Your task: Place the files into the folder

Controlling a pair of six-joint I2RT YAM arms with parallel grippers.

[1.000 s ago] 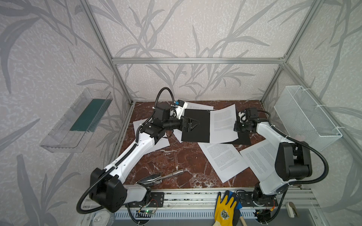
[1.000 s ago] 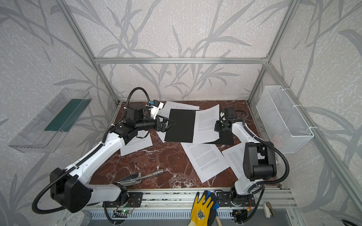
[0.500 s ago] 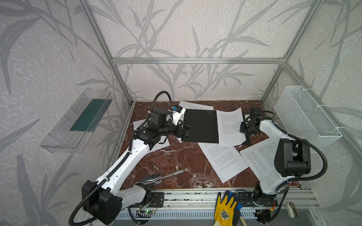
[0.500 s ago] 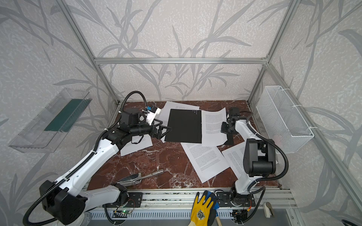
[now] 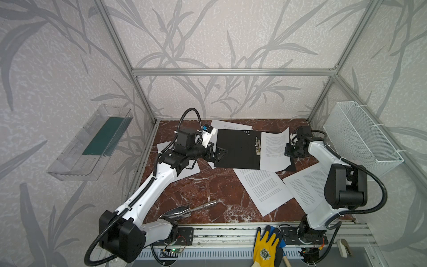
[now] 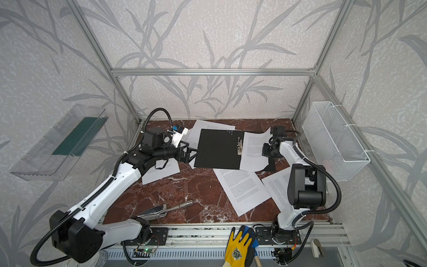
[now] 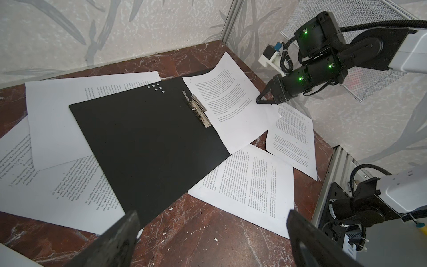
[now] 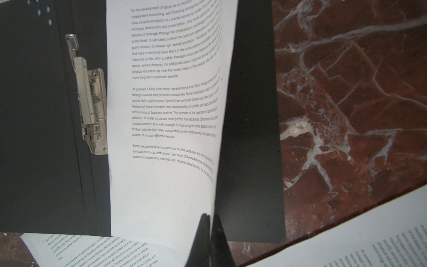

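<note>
I had the right gripper point(image 8: 209, 222) pinched shut on the outer edge of one printed sheet point(image 8: 161, 104), which lay on the open folder's point(image 5: 235, 148) right half beside the metal clip point(image 8: 90, 99), to square it there. At the folder's left edge the left gripper point(image 5: 217, 154) gaped empty, ready to steady it, while other sheets point(image 5: 261, 187) lay loose around.

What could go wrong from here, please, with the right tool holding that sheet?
The shut right tool pinches the white printed paper sheet by one lifted edge, so it could crease or slip. The thin black open folder rests on other loose white sheets, and the open left tool is not gripping it, so it may slide.
</note>
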